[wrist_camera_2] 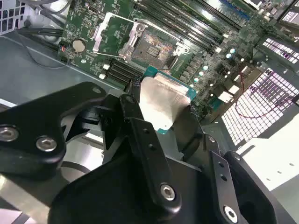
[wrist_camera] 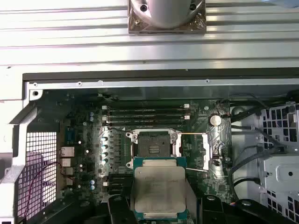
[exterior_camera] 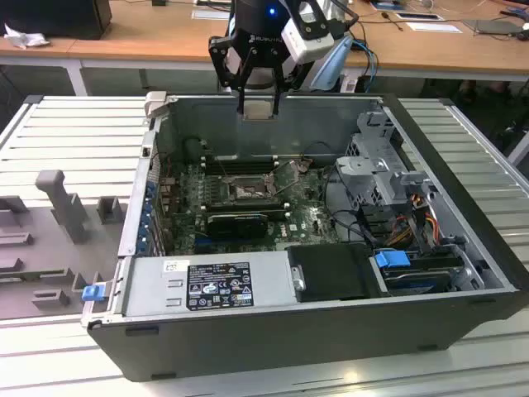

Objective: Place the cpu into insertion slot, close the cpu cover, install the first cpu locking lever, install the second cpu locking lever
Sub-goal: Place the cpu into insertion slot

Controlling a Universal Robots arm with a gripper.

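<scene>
The ribbed tabletop (exterior_camera: 74,132) carries an open computer case (exterior_camera: 273,331) with the green circuit board (exterior_camera: 306,219) on its floor. On that board the socket (wrist_camera: 153,147) is bare, and its cover frame (wrist_camera: 207,149) is swung clear to one side. The claw (exterior_camera: 259,103) hangs above the case's far wall, clamped on opposite edges of the chip (wrist_camera: 159,189). The socket lies below the claw and well apart, nearer the camera in the exterior view.
</scene>
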